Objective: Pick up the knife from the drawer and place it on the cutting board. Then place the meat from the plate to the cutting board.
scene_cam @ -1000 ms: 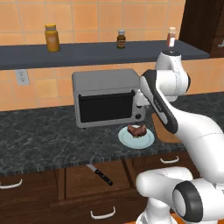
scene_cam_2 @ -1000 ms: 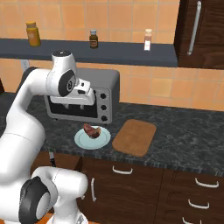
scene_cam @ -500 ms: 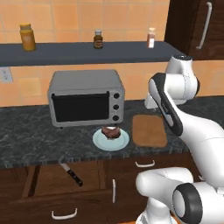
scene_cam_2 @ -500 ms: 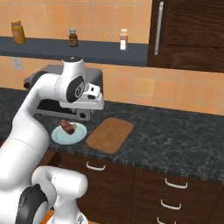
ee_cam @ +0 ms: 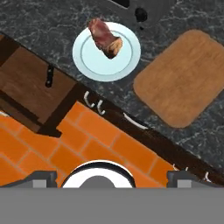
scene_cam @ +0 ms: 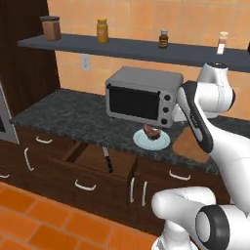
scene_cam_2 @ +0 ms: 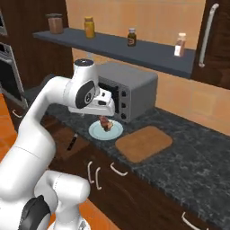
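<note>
The knife (ee_cam: pixel 49 75) with a black handle lies inside the open dark wood drawer (ee_cam: pixel 26 89); it also shows as the knife (scene_cam: pixel 107 160) in the drawer (scene_cam: pixel 90 157), and as the knife (scene_cam_2: pixel 72 142). The meat (ee_cam: pixel 105 38) rests on the pale plate (ee_cam: pixel 89 65) on the counter. To the plate's right lies the bare tan cutting board (ee_cam: pixel 181 83), which is also the cutting board (scene_cam_2: pixel 143 143). My gripper (ee_cam: pixel 113 177) hangs high over the counter's front edge near the plate, open, with nothing between its fingers.
A grey toaster oven (scene_cam: pixel 141 97) stands right behind the plate (scene_cam: pixel 152 140). Above it a dark shelf (scene_cam_2: pixel 134 49) carries several jars. Closed drawers with curved handles (scene_cam_2: pixel 117 170) run under the counter. Orange floor tiles (ee_cam: pixel 92 140) lie in front.
Both base views have shifted, so the base has driven; the arm has swung with it. The knife stays in the drawer and the meat stays on the plate.
</note>
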{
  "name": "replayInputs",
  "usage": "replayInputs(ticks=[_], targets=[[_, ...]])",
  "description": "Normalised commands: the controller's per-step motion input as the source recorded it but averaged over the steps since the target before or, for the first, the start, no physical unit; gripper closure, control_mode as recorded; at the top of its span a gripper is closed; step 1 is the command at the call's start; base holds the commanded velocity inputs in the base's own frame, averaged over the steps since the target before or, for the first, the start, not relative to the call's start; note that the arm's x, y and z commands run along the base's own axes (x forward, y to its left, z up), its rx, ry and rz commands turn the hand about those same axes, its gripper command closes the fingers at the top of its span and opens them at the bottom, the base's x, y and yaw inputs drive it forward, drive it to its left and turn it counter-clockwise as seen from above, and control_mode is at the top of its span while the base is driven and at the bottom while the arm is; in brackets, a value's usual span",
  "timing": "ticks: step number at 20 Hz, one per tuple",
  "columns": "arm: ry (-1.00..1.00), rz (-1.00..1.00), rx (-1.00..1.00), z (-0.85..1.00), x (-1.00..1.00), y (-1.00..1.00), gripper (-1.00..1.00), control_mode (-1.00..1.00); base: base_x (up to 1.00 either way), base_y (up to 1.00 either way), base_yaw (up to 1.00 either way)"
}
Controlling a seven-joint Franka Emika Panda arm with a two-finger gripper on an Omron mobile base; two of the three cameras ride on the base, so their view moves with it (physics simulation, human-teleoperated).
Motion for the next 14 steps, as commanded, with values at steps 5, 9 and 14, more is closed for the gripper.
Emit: replayInputs(ticks=[5, 9, 14], targets=[[0.0, 0.0, 0.0, 0.0, 0.0, 0.0, -1.0, 1.0, -0.43, -0.19, 0.86], [0.0, 0.0, 0.0, 0.0, 0.0, 0.0, -1.0, 1.0, -0.08, -0.27, 0.78], [0.0, 0.0, 0.0, 0.0, 0.0, 0.0, -1.0, 1.0, 0.0, -0.49, 0.68]])
